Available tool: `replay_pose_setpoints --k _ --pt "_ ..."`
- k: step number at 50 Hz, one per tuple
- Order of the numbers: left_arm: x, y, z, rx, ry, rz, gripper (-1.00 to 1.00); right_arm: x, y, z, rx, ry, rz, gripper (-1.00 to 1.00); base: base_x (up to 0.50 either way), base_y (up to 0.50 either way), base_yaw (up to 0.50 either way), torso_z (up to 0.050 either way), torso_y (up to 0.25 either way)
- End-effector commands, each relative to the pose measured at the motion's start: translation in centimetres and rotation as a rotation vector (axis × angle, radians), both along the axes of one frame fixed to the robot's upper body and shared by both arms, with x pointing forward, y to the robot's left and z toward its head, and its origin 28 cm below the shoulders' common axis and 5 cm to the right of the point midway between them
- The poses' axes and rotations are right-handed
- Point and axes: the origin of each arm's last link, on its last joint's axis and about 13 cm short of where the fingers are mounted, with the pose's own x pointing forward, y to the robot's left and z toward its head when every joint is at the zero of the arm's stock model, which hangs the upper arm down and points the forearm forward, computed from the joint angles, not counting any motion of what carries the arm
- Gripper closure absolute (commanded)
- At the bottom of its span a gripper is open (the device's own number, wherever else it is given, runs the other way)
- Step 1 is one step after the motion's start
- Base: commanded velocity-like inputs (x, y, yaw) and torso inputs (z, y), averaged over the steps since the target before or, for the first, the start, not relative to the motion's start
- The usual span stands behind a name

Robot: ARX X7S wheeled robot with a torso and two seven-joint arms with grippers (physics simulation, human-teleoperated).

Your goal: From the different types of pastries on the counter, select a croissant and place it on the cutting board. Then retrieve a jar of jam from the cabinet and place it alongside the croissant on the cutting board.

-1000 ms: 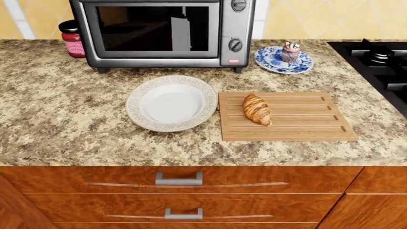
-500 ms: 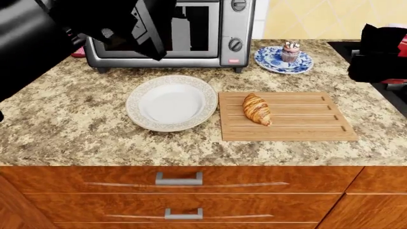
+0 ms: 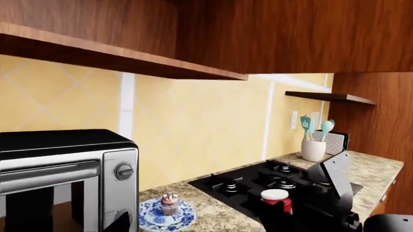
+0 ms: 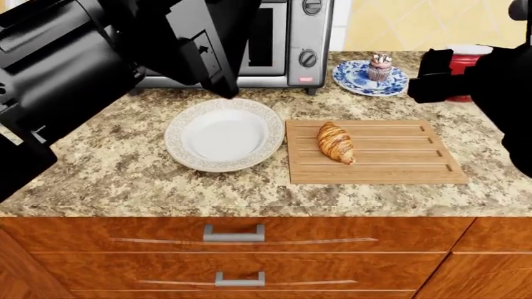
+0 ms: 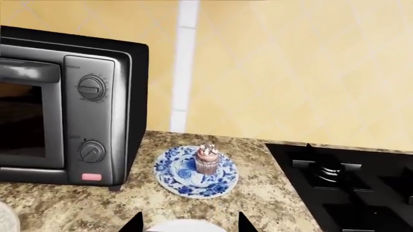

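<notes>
Your right gripper (image 4: pixel 439 76) is clenched on the jar of jam (image 4: pixel 466 64), a red jar with a white lid; it hangs above the counter (image 4: pixel 99 162) just beyond the far right corner of the cutting board (image 4: pixel 390 156); from your left wrist camera the same jar (image 3: pixel 276 200) shows gripped in the black jaws in front of the hob (image 3: pixel 271 181); your right wrist camera shows only the white lid (image 5: pixel 185 226) between the two fingertips (image 5: pixel 134 223). The croissant (image 4: pixel 335 142) lies on the cutting board, toward its left end, across the grooves. The white dinner plate (image 4: pixel 224 134) sits just left of the cutting board, apart from it. The cupcake (image 4: pixel 380 67) stands on a blue patterned saucer (image 4: pixel 357 80) behind the cutting board, beside the toaster oven (image 4: pixel 299 43), which stands behind and to the left of the board. Your left arm (image 4: pixel 75 56) hangs over the counter to the left of the cutting board, covering much of the oven; whether its jaws are released or clenched cannot be told. A utensil holder (image 3: pixel 314 149) stands beyond the hob, well away from the cutting board.
</notes>
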Motion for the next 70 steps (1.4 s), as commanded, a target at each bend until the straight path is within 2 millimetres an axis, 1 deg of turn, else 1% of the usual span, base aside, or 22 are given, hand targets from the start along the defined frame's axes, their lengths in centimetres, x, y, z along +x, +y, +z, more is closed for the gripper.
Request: replay_pose_setpoints --k 1,6,8,10,22,29,35,44,57,62,70 --pt "0.3 -0.1 -0.5 -0.002 0.015 -0.002 -1.0 2.8 -0.7 -0.6 -0.096 0.006 -0.046 1.0 0.0 0.0 0.0 0.0 0.0" --pt "0.4 -0.1 -0.3 0.0 0.011 -0.007 -1.0 3.6 -0.3 -1.7 -0.132 0.028 -0.031 1.0 0.0 0.0 0.0 0.0 0.0" --pt "0.6 -0.2 -0.4 -0.003 0.012 -0.012 -1.0 3.1 -0.2 -3.3 -0.134 0.023 -0.002 1.0 0.0 0.0 0.0 0.0 0.0" --pt "0.7 -0.2 -0.5 -0.004 0.012 -0.015 -1.0 2.8 -0.1 -4.2 -0.13 0.019 0.009 1.0 0.0 0.0 0.0 0.0 0.0" --pt "0.9 -0.3 -0.6 -0.008 0.016 -0.02 -1.0 2.2 0.1 -6.5 -0.134 0.031 0.035 1.0 0.0 0.0 0.0 0.0 0.001" --pt "1.0 -0.2 -0.7 -0.009 0.02 -0.021 -1.0 2.7 0.5 -6.9 -0.105 0.012 0.031 1.0 0.0 0.0 0.0 0.001 0.0" --pt "0.9 -0.2 -0.8 -0.01 0.022 -0.021 -1.0 3.5 0.8 -7.1 -0.072 -0.049 0.043 1.0 0.0 0.0 0.0 0.0 0.002" --pt "0.9 -0.2 -0.8 -0.013 0.023 -0.023 -1.0 3.8 0.6 -7.7 -0.068 -0.155 0.059 1.0 0.0 0.0 0.0 0.0 0.0" --pt "0.8 -0.3 -0.6 -0.014 0.022 -0.023 -1.0 3.9 0.1 -9.6 -0.037 -0.151 0.068 1.0 0.0 0.0 0.0 0.0 0.001" --pt "0.9 -0.4 -0.7 -0.009 0.024 -0.026 -1.0 4.5 -0.1 -10.2 -0.035 -0.224 0.071 1.0 0.0 0.0 0.0 0.002 0.0" --pt "0.9 -0.4 -0.7 -0.009 0.026 -0.03 -1.0 5.9 -0.1 -11.2 -0.064 -0.23 0.067 1.0 0.0 0.0 0.0 0.0 0.001"
